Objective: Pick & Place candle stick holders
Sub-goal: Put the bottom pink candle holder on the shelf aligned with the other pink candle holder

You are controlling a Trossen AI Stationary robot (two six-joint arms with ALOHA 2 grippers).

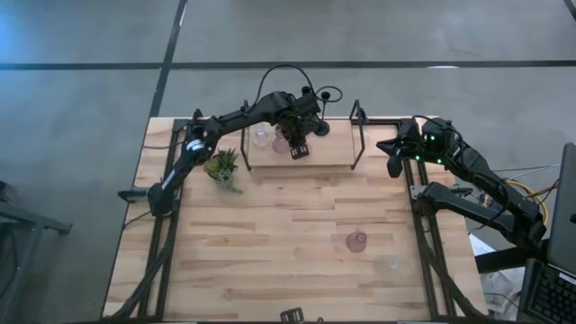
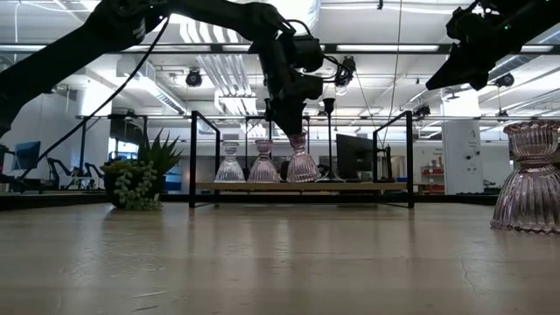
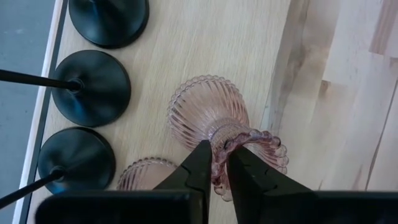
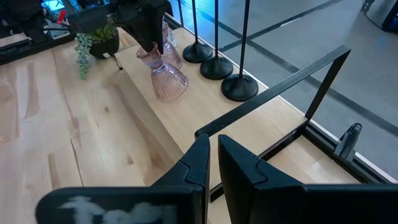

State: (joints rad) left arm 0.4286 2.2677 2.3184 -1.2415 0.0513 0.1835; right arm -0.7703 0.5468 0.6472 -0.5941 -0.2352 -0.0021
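Note:
My left gripper point(image 1: 297, 147) reaches over the wooden shelf point(image 1: 333, 153) at the table's far edge, shut on a pink ribbed glass holder point(image 2: 302, 164). A clear glass holder point(image 2: 230, 164) and another pink one point(image 2: 262, 163) stand on the shelf beside it. Three black stemmed holders stand on their round bases point(image 3: 93, 87) along the shelf's far side. A pink holder point(image 1: 357, 241) and a clear one point(image 1: 389, 264) stand on the table at the near right. My right gripper point(image 4: 211, 155) hovers shut and empty by the shelf's right end. My left gripper pinches the rim of the pink holder's top cup point(image 3: 219, 163), one finger outside the cup and one inside. The fingers come from above, pointing down. The holder leans in the grip with its flared base point(image 3: 199, 112) close to the shelf board.
A small green plant point(image 1: 222, 166) stands left of the shelf. Black metal frames point(image 1: 357, 135) rise at both ends of the shelf. The near pink holder looms at the right in the low view point(image 2: 528, 175). The table's middle point(image 1: 288, 234) is bare wood.

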